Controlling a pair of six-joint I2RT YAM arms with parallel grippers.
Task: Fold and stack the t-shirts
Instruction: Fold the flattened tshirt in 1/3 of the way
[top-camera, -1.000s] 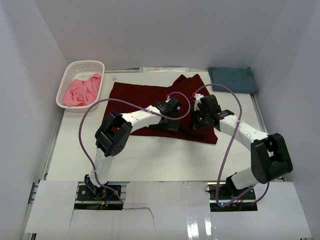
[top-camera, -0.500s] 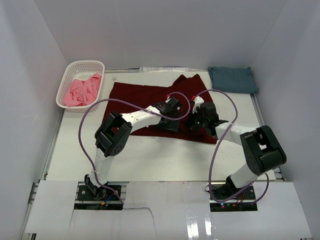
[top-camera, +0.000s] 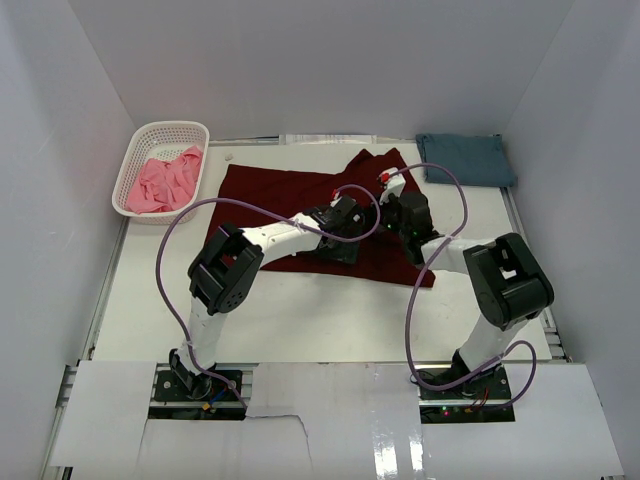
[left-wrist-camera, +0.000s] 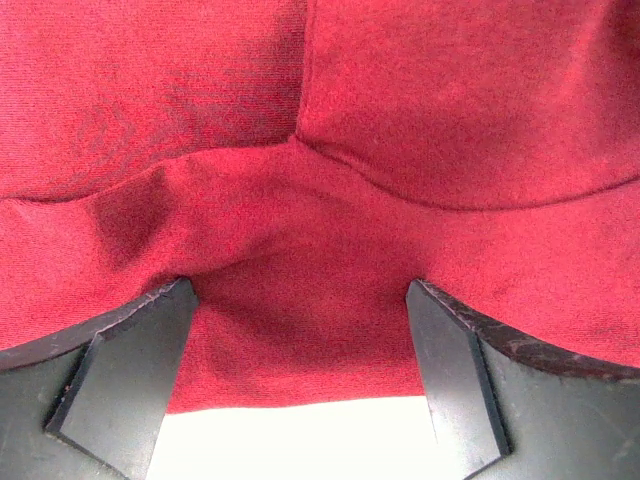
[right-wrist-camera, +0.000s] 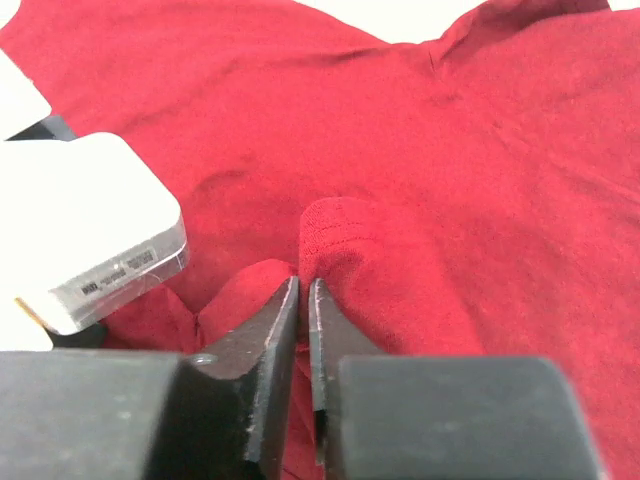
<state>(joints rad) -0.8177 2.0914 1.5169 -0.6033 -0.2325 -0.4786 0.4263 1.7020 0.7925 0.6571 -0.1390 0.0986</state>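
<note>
High rear overview; two wrist close-ups, all sharing maroon t-shirt (top-camera: 270, 188)

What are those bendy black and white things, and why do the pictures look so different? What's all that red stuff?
Those are two robot arms, the left arm and the right arm, bolted to a white table. One picture looks down from above. The other two come from little cameras on each wrist, so everything looks close up. The red stuff is a maroon t-shirt spread on the table. A folded blue t-shirt lies at the far right, and a pink t-shirt sits crumpled in a white basket. The left tool is open wide over the shirt's edge, holding nothing. The right tool is nearly shut, pinching a small ridge of the maroon cloth.
</note>
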